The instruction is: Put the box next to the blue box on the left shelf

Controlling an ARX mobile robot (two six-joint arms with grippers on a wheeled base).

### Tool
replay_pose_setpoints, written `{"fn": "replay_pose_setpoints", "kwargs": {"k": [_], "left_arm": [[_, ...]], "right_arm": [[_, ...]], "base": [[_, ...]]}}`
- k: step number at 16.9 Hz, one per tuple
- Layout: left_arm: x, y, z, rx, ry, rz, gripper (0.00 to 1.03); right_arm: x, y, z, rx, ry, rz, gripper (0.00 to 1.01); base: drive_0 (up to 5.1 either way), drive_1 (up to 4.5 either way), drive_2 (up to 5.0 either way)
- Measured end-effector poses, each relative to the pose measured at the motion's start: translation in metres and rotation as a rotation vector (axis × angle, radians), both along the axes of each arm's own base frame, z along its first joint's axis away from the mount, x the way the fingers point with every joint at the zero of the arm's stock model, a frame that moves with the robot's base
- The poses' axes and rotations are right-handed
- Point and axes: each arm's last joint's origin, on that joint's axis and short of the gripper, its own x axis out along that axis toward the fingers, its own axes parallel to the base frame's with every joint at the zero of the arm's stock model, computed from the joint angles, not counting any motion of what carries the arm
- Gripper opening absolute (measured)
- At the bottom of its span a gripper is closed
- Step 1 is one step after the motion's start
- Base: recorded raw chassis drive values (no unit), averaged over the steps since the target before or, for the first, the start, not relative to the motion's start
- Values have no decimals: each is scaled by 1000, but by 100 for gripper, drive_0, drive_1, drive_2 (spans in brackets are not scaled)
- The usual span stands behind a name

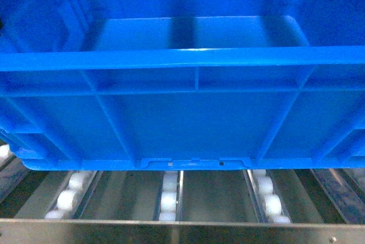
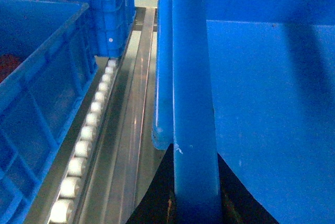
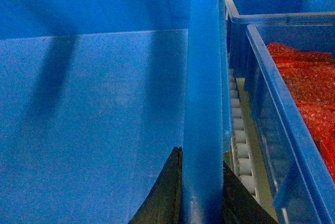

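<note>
— Bright-blue plastic: the box [image 1: 188, 124] fills our head view, ribbed wall towards us, thick rim across, smooth floor behind.

— Where is it?

— Over the roller shelf [image 1: 165, 195], near its front edge (white rollers show beneath; contact we cannot tell).

— And our arms?

— The left gripper [image 2: 196, 203] straddles its left rim, the right gripper [image 3: 201, 192] its right rim, dark fingers clamping either side. Neighbouring crates [image 2: 36, 103] flank it.

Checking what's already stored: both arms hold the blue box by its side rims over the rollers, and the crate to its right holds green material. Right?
Not quite. The right wrist view shows that neighbouring crate holds red material, not green. The rest stands.
</note>
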Motion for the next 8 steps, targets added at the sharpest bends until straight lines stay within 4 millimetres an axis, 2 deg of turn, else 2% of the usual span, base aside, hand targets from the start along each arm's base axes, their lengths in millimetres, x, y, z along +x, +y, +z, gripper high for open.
{"fn": "replay_pose_setpoints", "kwargs": {"k": [8], "left_arm": [[1,0,-1,1,6,0,6]], "right_arm": [[1,0,-2,-1,8,0,9]], "base": [[0,0,0]]}}
